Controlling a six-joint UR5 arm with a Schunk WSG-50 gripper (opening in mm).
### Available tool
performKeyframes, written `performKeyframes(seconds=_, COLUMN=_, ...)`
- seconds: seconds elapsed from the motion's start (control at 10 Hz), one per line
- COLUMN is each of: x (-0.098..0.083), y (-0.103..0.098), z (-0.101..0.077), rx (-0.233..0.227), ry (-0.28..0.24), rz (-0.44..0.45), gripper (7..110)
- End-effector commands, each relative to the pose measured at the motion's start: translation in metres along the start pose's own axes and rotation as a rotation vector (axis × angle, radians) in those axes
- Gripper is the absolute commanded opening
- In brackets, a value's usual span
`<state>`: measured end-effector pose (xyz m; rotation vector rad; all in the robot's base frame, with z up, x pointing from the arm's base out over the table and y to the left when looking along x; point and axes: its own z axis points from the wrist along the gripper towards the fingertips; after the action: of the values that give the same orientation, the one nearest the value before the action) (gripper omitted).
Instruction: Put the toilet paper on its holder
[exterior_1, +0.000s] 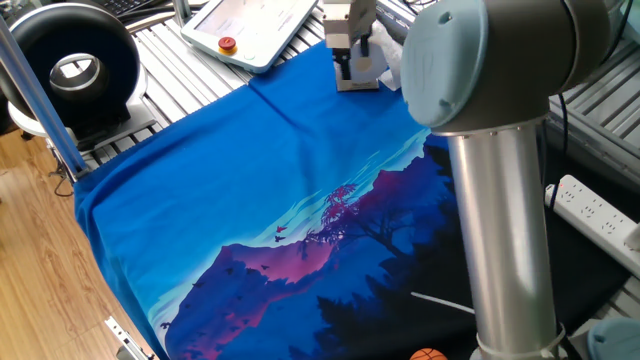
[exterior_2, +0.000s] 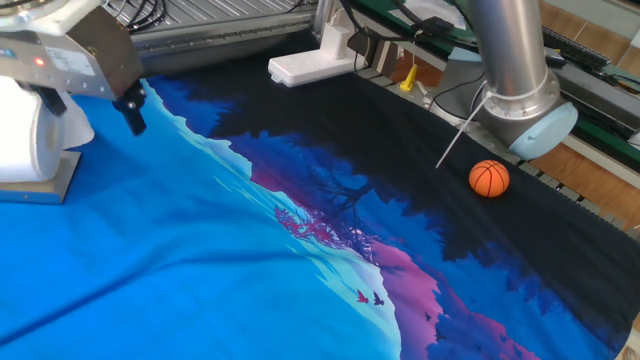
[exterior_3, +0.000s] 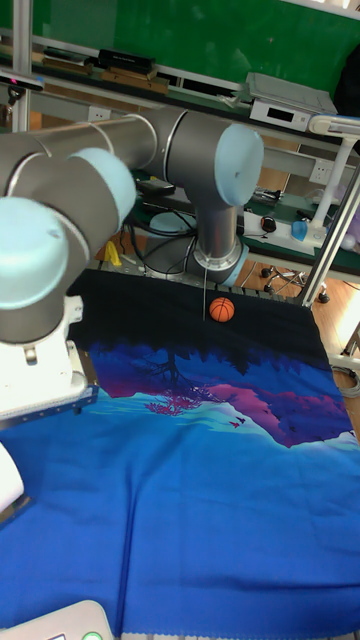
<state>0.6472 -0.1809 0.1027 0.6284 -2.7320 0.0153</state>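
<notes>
Other fixed view: toilet paper (exterior_2: 25, 135), white roll, seated on the holder (exterior_2: 45, 185) at the cloth's (exterior_2: 200, 260) far-left edge. Gripper (exterior_2: 90, 100) directly above and beside it; fingers (exterior_2: 133, 112) spread wide, holding nothing, one either side of the roll's upper part. Orange ball (exterior_2: 489, 178) well apart.

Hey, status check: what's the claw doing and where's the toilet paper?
Gripper open, at the roll, holding nothing. Toilet paper on the holder. Orange ball far off, not in the way.

Robotics lab: UR5 arm (exterior_3: 150, 170), instrument shelves (exterior_3: 200, 80).
</notes>
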Motion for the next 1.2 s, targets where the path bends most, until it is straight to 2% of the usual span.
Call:
performKeyframes(seconds=0.0, x=0.010, y=-0.018, z=-0.018, rx=0.125, ry=0.015, rz=0.052, gripper=44)
performKeyframes(seconds=0.1, x=0.008, y=-0.026, z=-0.016, rx=0.143, ry=0.016, rz=0.056, gripper=44)
performKeyframes(seconds=0.2, x=0.002, y=-0.006, z=-0.011, rx=0.064, ry=0.002, rz=0.066, gripper=44)
performKeyframes(seconds=0.3, x=0.005, y=0.004, z=-0.012, rx=0.024, ry=0.011, rz=0.062, gripper=44)
performKeyframes(seconds=0.4, x=0.003, y=0.018, z=-0.014, rx=-0.035, ry=0.003, rz=0.037, gripper=44)
performKeyframes(seconds=0.5, x=-0.003, y=0.040, z=-0.016, rx=-0.125, ry=-0.021, rz=0.014, gripper=44)
performKeyframes(seconds=0.7, x=-0.012, y=0.033, z=-0.008, rx=-0.132, ry=-0.026, rz=-0.055, gripper=44)
performKeyframes(seconds=0.9, x=-0.019, y=0.024, z=0.004, rx=-0.113, ry=-0.027, rz=-0.083, gripper=44)
performKeyframes(seconds=1.0, x=-0.022, y=0.015, z=0.009, rx=-0.082, ry=-0.027, rz=-0.093, gripper=44)
performKeyframes(seconds=1.1, x=-0.023, y=-0.001, z=0.009, rx=-0.023, ry=-0.025, rz=-0.110, gripper=44)
